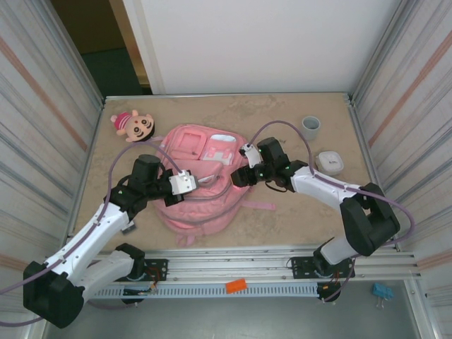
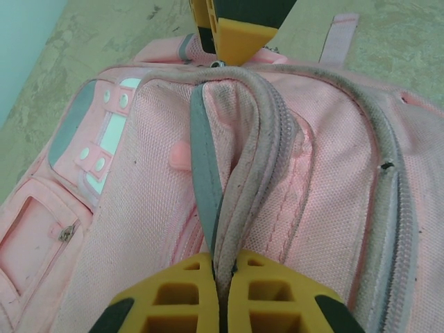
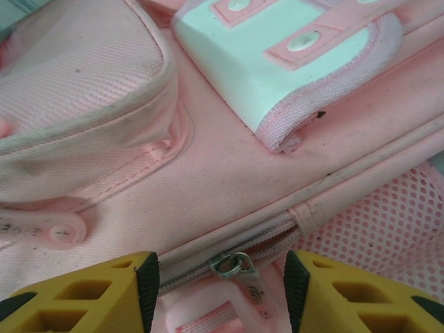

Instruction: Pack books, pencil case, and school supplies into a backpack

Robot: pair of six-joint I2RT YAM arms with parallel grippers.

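The right gripper (image 3: 216, 277) is hovering with jaws apart, the zip pull (image 3: 234, 264) lying directly between them, while the left gripper (image 2: 223, 270) is clamping the backpack (image 2: 333, 173) along its seam.

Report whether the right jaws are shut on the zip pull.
No: in the right wrist view the right jaws stand apart, with the zip pull lying untouched between them.

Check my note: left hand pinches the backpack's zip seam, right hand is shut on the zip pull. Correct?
Only the right hand is wrong: the right wrist view shows it open, straddling the zip pull without gripping. The left hand does pinch the backpack's seam.
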